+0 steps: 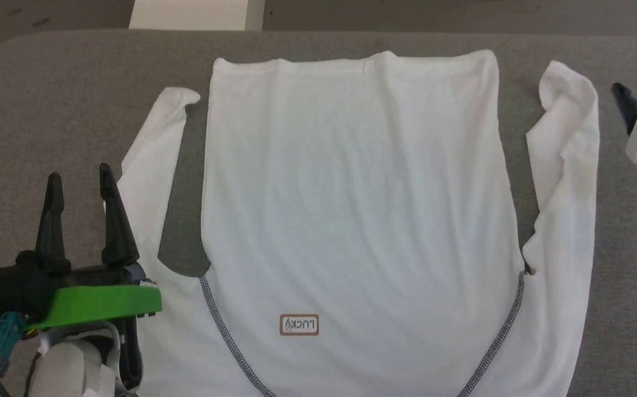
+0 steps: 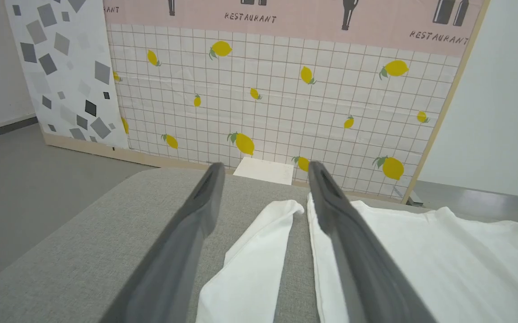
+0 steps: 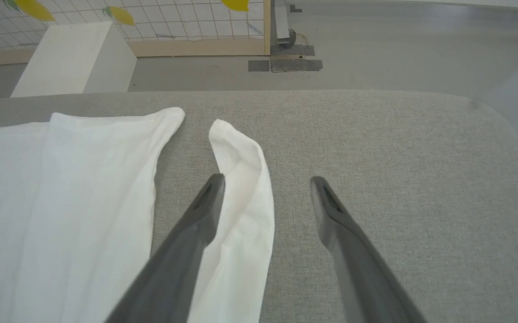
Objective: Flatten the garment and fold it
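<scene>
I see grey padded table (image 2: 106, 233) beneath left gripper (image 2: 265, 165). White box (image 2: 259, 176) just past its fingertips, off table's far edge. Lemon-print tile panel (image 2: 285, 103) behind box, speckled panel (image 2: 61, 67) further left. Beyond right gripper (image 3: 267, 178): grey floor (image 3: 398, 54), dark tape patches (image 3: 285, 65).

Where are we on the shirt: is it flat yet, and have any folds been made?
Done: the garment lies spread patch-side up on the grey table, its body smooth. In hand: nothing; the left gripper and right gripper are open, each near a sleeve. Left: the sleeve on the robot's right is rumpled at the cuff, and no fold is made yet.
</scene>
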You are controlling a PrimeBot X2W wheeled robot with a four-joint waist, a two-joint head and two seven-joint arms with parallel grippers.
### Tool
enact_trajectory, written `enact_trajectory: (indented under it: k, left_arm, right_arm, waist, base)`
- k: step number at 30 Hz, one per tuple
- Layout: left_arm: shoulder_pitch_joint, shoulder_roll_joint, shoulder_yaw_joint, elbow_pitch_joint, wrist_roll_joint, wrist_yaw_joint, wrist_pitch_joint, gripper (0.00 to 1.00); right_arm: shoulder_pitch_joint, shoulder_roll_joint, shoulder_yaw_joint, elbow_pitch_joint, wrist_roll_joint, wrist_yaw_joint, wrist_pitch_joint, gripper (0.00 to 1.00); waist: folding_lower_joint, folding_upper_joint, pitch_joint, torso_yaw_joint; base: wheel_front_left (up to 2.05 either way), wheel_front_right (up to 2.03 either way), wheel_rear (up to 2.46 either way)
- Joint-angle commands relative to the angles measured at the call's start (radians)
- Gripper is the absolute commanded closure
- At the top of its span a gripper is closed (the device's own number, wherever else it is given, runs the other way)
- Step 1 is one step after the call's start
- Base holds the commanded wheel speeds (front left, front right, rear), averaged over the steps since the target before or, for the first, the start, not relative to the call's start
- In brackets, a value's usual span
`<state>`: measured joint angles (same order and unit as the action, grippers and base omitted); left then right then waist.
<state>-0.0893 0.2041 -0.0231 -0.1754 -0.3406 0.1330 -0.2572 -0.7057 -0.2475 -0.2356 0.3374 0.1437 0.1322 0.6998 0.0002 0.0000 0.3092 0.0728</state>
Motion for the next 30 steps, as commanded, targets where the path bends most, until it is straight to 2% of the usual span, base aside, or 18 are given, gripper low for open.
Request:
enact_trajectory:
  k: [1,8,14,15,16,17,23,30]
  left_arm:
    - [-0.024,-0.014,0.009,-0.002,0.011,-0.013,-0.004,0.00]
    - [-0.054,-0.079,0.041,-0.008,0.053,-0.070,-0.004,0.00]
    - [-0.069,-0.111,0.061,-0.002,0.081,-0.108,-0.004,0.00]
    - [-0.069,-0.114,0.063,0.000,0.084,-0.113,-0.004,0.00]
    - [-0.070,-0.118,0.067,0.004,0.088,-0.118,-0.004,0.00]
    - [-0.070,-0.121,0.069,0.006,0.091,-0.122,-0.004,0.00]
    - [-0.061,-0.136,0.082,0.031,0.101,-0.147,-0.004,0.00]
    - [-0.029,-0.147,0.095,0.049,0.105,-0.166,-0.004,0.00]
  right_arm:
    - [-0.038,-0.012,0.012,0.024,-0.021,-0.002,0.006,0.00]
    - [-0.158,-0.061,0.065,0.137,-0.112,-0.002,0.026,0.00]
    - [-0.194,-0.076,0.079,0.194,-0.137,-0.002,0.019,0.00]
    - [-0.197,-0.075,0.078,0.202,-0.136,-0.002,0.017,0.32]
    - [-0.201,-0.073,0.079,0.209,-0.134,-0.002,0.012,0.96]
    - [-0.203,-0.071,0.078,0.214,-0.129,-0.002,0.006,1.00]
    - [-0.171,-0.077,0.068,0.207,-0.064,-0.002,-0.053,1.00]
    - [0.012,-0.121,-0.037,0.087,0.058,-0.002,-0.136,1.00]
  waist:
    - [-0.0002,0.0000,0.104,0.043]
    - [-0.0002,0.0000,0.177,0.083]
    - [-0.0002,0.0000,0.200,0.098]
    - [-0.0002,0.0000,0.200,0.098]
    - [-0.0002,0.0000,0.199,0.096]
    - [-0.0002,0.0000,0.195,0.094]
    - [-0.0002,0.0000,0.129,0.069]
    - [-0.0002,0.0000,0.008,0.037]
  base:
    - [0.00,0.00,0.00]
    - [0.00,0.00,0.00]
    - [0.00,0.00,0.00]
    - [0.00,0.00,0.00]
    - [0.00,0.00,0.00]
    - [0.00,0.00,0.00]
    - [0.00,0.00,0.00]
    - [0.00,0.00,0.00]
